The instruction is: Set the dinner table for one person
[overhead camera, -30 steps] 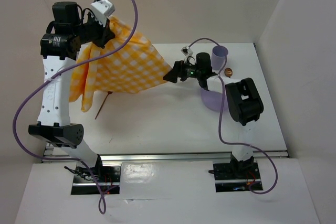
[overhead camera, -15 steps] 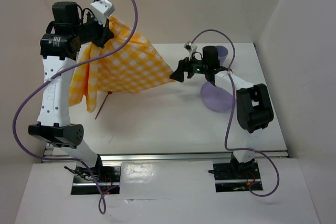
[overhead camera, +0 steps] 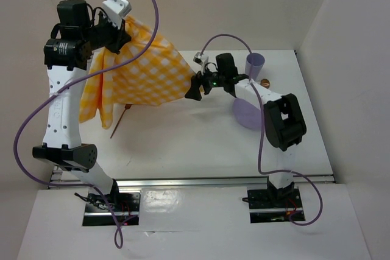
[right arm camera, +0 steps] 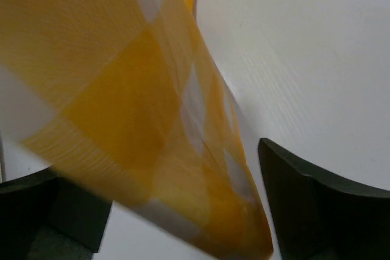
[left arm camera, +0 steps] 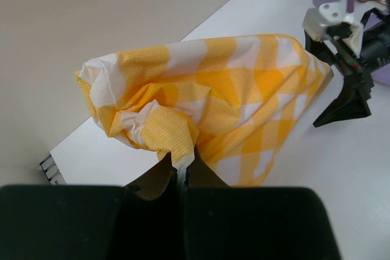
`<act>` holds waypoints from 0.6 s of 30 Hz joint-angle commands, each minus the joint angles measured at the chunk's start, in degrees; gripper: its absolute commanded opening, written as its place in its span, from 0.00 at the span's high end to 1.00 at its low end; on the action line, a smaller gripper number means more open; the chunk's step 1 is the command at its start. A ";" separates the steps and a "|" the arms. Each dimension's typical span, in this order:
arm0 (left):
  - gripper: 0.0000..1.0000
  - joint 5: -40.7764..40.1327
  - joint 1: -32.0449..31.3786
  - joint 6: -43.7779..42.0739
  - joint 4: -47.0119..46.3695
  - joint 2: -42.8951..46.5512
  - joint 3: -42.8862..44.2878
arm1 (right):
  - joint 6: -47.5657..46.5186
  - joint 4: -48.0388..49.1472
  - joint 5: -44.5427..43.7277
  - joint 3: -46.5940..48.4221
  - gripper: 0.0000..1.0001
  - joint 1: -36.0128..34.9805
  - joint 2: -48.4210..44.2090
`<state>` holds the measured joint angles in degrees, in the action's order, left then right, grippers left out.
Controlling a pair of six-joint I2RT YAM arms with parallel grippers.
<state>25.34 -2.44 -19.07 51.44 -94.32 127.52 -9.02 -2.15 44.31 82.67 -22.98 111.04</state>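
Note:
My left gripper is raised at the back left, shut on a bunched corner of the yellow-and-white checked cloth. The cloth hangs stretched from it down to the right above the white dinner table. In the left wrist view the pinched fold sits just above the left gripper. My right gripper is open at the cloth's low right corner. In the right wrist view that corner of the cloth lies between the spread fingers of the right gripper.
A purple cup stands at the back right beside a copper spoon. A purple plate lies under the right forearm. A thin copper utensil pokes out below the cloth's left end. Walls enclose the table.
The right gripper has turned and shifted a little at the cloth's right corner, still open. The left gripper has kept its hold and barely moved.

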 commanded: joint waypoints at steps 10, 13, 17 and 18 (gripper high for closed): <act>1.00 -3.28 -0.20 0.70 -5.03 2.30 0.62 | 8.92 7.07 -7.47 -4.10 0.91 -0.22 -8.81; 1.00 -5.91 -0.20 2.01 -7.75 2.30 0.62 | 9.72 7.07 -12.47 -4.71 1.00 -0.22 -13.56; 1.00 -9.17 -0.20 3.16 -11.00 2.30 2.46 | 9.72 4.53 -14.96 0.54 1.00 -0.22 -16.91; 1.00 -9.17 -0.20 3.95 -11.01 1.78 3.07 | 9.72 3.74 -14.96 1.60 1.00 -0.22 -17.44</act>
<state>18.33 -2.46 -17.50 45.82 -94.28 127.68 0.23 -0.27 32.40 79.15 -23.46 97.38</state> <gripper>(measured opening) 0.012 0.014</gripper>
